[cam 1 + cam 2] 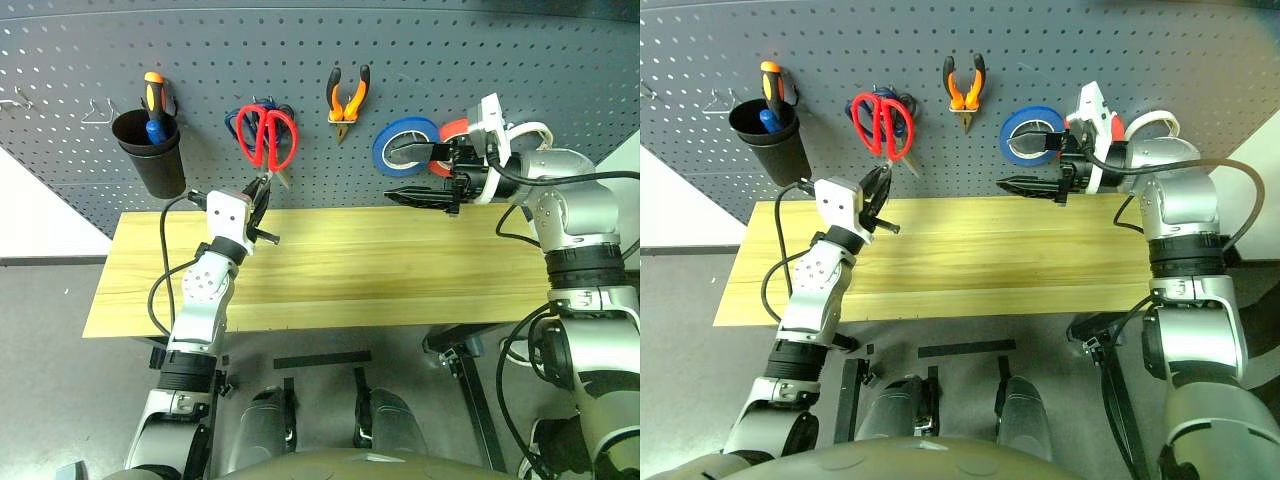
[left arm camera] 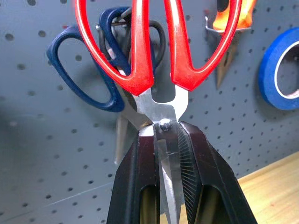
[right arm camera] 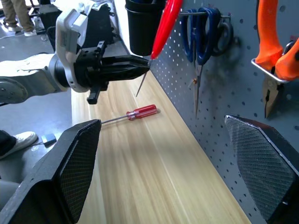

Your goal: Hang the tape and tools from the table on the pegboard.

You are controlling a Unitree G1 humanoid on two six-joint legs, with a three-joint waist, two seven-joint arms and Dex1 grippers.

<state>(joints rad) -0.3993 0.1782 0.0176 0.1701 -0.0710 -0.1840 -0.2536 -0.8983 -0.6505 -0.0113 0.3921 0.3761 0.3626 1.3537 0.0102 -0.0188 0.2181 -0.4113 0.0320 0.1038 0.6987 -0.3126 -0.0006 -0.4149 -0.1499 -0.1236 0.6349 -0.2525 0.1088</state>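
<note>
My left gripper (image 1: 262,190) is shut on the blades of the red-handled scissors (image 1: 268,138). Their handles point up against the pegboard (image 1: 300,50), right in front of the hanging blue-handled scissors (image 2: 88,70). The orange-and-black pliers (image 1: 348,97) hang on a hook. The blue tape (image 1: 405,145) sits against the board, and my right gripper (image 1: 415,175) stands open beside it, its upper finger across the tape's hole. The red-handled screwdriver (image 3: 140,112) lies on the table (image 1: 380,270) near the board, below my left gripper.
A black cup (image 1: 150,150) hangs at the board's left with an orange-and-blue screwdriver in it. A red roll (image 1: 452,130) and a white roll (image 1: 535,130) sit behind my right wrist. Bare wire hooks stick out at the board's far left.
</note>
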